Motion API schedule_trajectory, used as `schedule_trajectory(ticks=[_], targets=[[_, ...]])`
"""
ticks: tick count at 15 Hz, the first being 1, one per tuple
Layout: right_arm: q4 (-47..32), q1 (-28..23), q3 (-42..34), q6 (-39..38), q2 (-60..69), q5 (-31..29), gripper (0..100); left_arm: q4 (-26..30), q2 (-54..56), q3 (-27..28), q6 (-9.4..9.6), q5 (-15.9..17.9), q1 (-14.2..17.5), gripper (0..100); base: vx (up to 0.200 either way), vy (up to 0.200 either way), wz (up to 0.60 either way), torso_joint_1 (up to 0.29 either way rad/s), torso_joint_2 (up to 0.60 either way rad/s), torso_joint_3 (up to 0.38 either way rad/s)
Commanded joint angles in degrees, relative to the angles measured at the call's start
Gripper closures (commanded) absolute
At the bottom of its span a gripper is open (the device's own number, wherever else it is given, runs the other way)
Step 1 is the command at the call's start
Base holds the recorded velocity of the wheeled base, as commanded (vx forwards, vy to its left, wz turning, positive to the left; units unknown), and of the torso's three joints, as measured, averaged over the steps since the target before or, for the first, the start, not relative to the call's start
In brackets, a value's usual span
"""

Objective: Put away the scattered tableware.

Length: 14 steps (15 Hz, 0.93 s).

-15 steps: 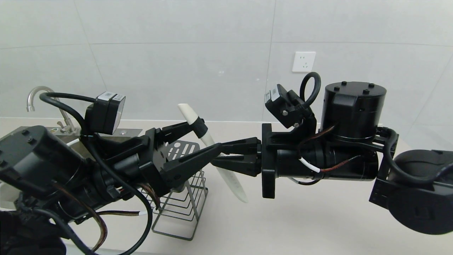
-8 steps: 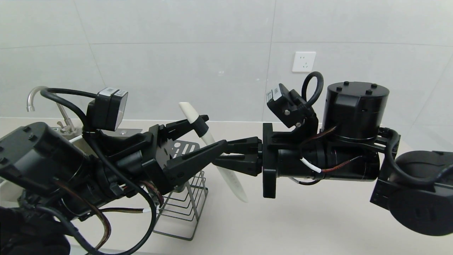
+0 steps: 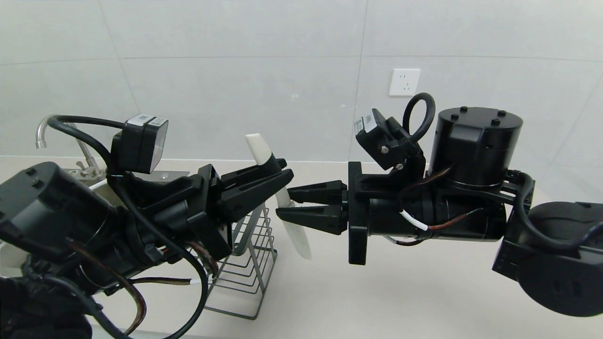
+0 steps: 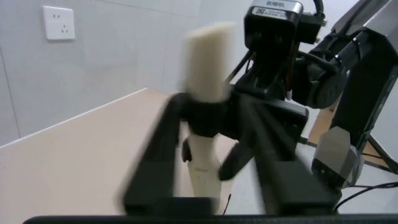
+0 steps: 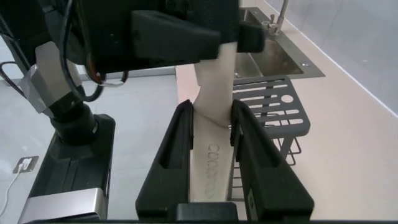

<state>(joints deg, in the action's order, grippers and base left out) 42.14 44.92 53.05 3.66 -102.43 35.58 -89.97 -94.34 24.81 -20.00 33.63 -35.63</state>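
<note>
Over counter [image 3: 377, 292], left end effector [image 3: 279, 173] and right end effector [image 3: 284, 202] clamp knife [image 3: 257, 147].

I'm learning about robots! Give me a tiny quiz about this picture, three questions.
1. True or false: the left gripper is clamped on the white knife.
2. Which thing stands on the counter? A) wire rack B) soup bowl C) kettle
3. Fill in: the white knife's blade points ____.

Key: 1 true; 2 A; 3 down.
</note>
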Motion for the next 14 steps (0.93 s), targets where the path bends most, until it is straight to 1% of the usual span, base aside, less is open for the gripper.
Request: schedule_trajectory(ticks=[1,2,3,5,7,9,11,13,14], targets=[[0.04,-0.19,0.03,-0.05,-0.14,-0.16,100,-0.03,0.56,-0.02,-0.03,0.12,-0.14,100,0.000,0.000,0.00,0.000,0.00,0.000],[0.04,-0.19,-0.14,-0.14,-0.14,-0.16,0,-0.03,0.65,-0.02,-0.03,0.12,-0.14,100,0.000,0.000,0.00,0.000,0.00,0.000],[0.04,-0.27,-0.32,-0.05,-0.06,-0.60,0,-0.03,0.65,-0.11,0.05,0.12,-0.05,100,0.000,0.000,0.00,0.000,0.00,0.000],[0.13,-0.27,-1.55,-0.14,0.91,-3.50,0,-0.03,0.65,-0.29,0.14,0.12,0.39,100,0.000,0.000,0.00,0.000,0.00,0.000],[0.13,-1.50,-7.17,-0.23,6.62,-4.21,0,-0.03,1.62,-0.73,0.23,0.03,0.56,100,0.000,0.000,0.00,0.000,0.00,0.000],[0.04,-4.84,-12.01,-0.05,12.43,-5.09,0,-0.03,2.67,-1.52,0.41,-0.06,0.56,100,0.000,0.000,0.00,0.000,0.00,0.000],[0.13,-9.77,-17.90,0.47,19.46,-7.99,0,-0.03,4.08,-3.10,0.58,-0.06,0.65,100,0.000,0.000,0.00,0.000,0.00,0.000],[1.10,-14.07,-23.43,1.35,27.19,-8.34,0,-0.03,5.05,-3.19,0.76,-0.06,0.65,100,0.000,0.000,0.00,0.000,0.00,0.000],[1.45,-15.65,-24.84,2.06,29.83,-8.51,0,-0.03,5.22,-3.36,1.02,-0.06,0.65,100,0.000,0.000,0.00,0.000,0.00,0.000]])
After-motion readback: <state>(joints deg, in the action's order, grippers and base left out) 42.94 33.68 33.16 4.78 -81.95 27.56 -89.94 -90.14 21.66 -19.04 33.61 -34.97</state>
